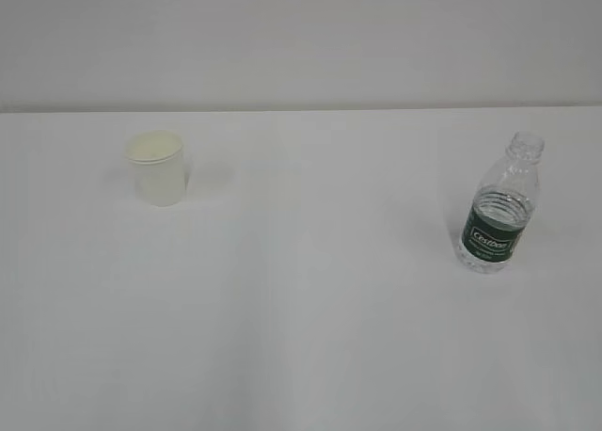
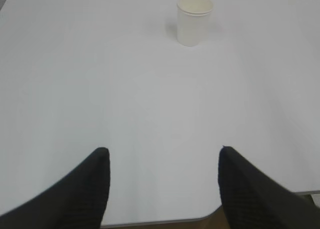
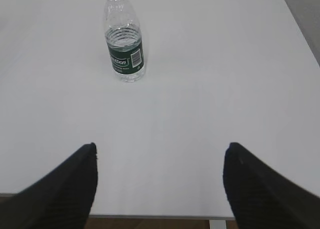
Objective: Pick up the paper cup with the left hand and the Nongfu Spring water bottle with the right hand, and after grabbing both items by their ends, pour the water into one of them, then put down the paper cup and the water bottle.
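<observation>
Paper cup (image 1: 157,167) stands upright on the white table (image 1: 301,337), left of centre and toward the far edge. C'estbon water bottle (image 1: 499,205) stands upright well apart from it on the right side, capless, with water (image 3: 123,38) up to about the top of the green label.

We see neither arm in the exterior view; both hang back at the near edge of the table.

Left hand (image 2: 164,161): jaws spread wide, nothing between them. From the wrist view the cup (image 2: 194,20) lies straight ahead and slightly right of the jaw centreline, well apart. Its long axis is vertical, so we judge a level forward approach, nudged right, would bring the jaws to either side of its wall.

Right hand (image 3: 161,156): jaws also wide and empty. The bottle (image 3: 124,36) lies ahead and somewhat left of the jaw centreline, well apart, axis vertical (it leans in the exterior view, which we put down to the lens).

Each hand is plainly the nearer one to its own object; no crossing looks needed. Nothing picked up yet, so we take the step in hand to be the first reach.
</observation>
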